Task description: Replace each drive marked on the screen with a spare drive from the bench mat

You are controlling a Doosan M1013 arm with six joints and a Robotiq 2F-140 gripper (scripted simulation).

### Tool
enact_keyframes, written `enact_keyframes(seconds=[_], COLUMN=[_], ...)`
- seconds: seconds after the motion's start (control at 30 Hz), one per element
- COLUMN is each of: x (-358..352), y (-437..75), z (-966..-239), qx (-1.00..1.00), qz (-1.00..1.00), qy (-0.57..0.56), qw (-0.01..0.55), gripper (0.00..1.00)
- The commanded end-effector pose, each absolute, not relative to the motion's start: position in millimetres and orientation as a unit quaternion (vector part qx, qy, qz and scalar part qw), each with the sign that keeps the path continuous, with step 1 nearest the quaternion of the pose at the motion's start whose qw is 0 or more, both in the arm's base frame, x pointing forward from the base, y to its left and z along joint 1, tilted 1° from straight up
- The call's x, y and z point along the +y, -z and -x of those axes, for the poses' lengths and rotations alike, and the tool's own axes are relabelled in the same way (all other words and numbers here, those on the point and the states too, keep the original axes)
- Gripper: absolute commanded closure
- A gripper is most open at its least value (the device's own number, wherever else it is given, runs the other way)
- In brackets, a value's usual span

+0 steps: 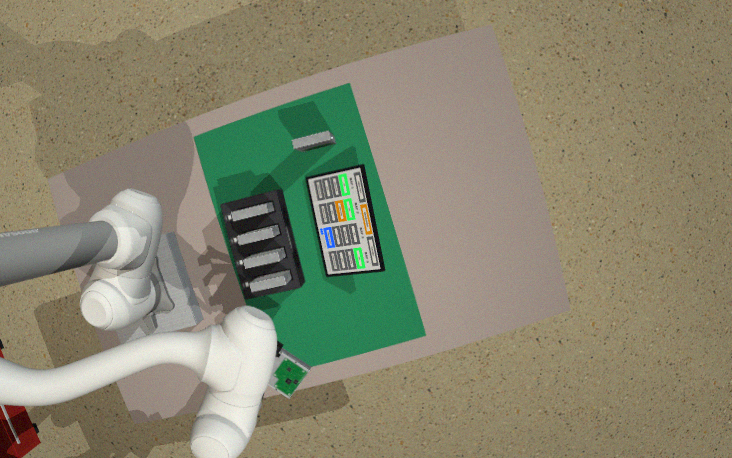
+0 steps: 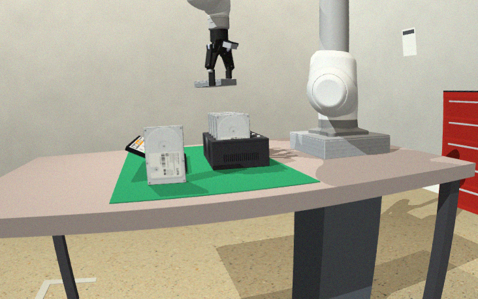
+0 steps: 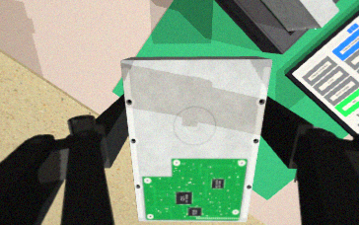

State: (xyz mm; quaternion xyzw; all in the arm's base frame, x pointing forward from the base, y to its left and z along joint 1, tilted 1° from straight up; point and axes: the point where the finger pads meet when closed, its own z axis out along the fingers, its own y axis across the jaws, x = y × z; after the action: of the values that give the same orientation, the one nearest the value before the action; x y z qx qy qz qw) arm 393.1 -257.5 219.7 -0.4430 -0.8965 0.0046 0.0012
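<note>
My gripper (image 2: pixel 220 81) (image 3: pixel 192 108) is shut on a drive (image 1: pixel 290 376) (image 2: pixel 199 84) (image 3: pixel 197 89), holding it by its long edges. The drive lies flat, circuit board up, high above the bench. The black dock (image 1: pixel 293 253) (image 2: pixel 241 155) (image 3: pixel 256 25) sits on the green mat (image 1: pixel 372 318) (image 2: pixel 281 176), with upright drives (image 1: pixel 252 211) (image 2: pixel 232 126) in all its bays. Another drive (image 1: pixel 313 140) (image 2: pixel 164 151) stands upright on the mat. The screen (image 1: pixel 345 221) (image 2: pixel 133 141) shows blue in one row, orange in another and some green boxes; its text is unreadable.
The screen stands beside the dock, tilted up. The arm's pedestal (image 1: pixel 180 280) (image 2: pixel 338 144) is on the dock's other side. The bench top (image 1: pixel 458 162) (image 2: pixel 46 183) extends past the mat. A red cabinet (image 2: pixel 462 123) stands beyond the bench.
</note>
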Motion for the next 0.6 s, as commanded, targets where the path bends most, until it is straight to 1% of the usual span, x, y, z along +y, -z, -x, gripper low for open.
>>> enact_keyframes(seconds=[0.0, 0.57], x=[-257.6, -257.6], y=[-221.3, -222.1], z=[-393.4, -393.4], qx=[-0.896, -0.888], qz=[0.443, 0.46], qy=[-0.004, -0.004], qw=[0.001, 0.001], gripper=[0.9, 0.9])
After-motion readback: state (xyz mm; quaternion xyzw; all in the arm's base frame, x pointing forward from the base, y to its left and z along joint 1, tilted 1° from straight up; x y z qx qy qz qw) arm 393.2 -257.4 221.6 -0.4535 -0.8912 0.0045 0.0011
